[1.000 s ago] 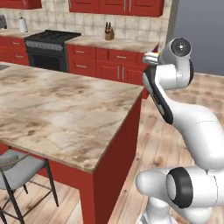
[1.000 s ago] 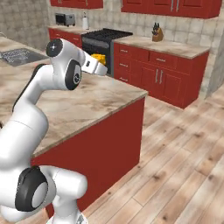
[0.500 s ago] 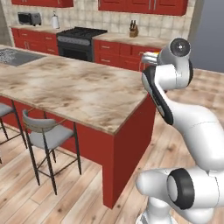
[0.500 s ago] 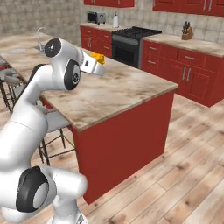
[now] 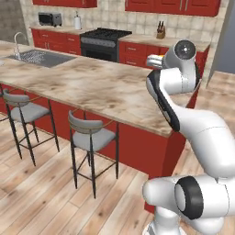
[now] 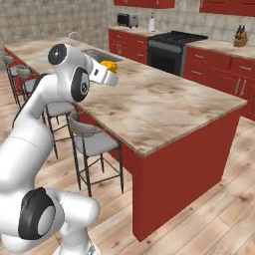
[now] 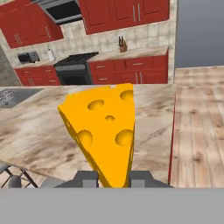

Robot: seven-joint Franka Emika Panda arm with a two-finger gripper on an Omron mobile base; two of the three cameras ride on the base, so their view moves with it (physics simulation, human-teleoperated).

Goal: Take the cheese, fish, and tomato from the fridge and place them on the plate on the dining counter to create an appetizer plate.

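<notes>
Cheese, a yellow holed wedge at frame centre in the hand view, is clamped between the nearly closed gripper fingers, above the dining counter beyond.

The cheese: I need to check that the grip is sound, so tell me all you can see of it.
The cheese is a yellow-orange wedge with round holes sunk into its broad face, smooth and waxy in look. It stands between the two fingers of the gripper, narrow end down at the finger tips, wide end up, clamped on both sides. From the right base view it juts from the hand above the dining counter, clear of the top, touching nothing else.
</notes>
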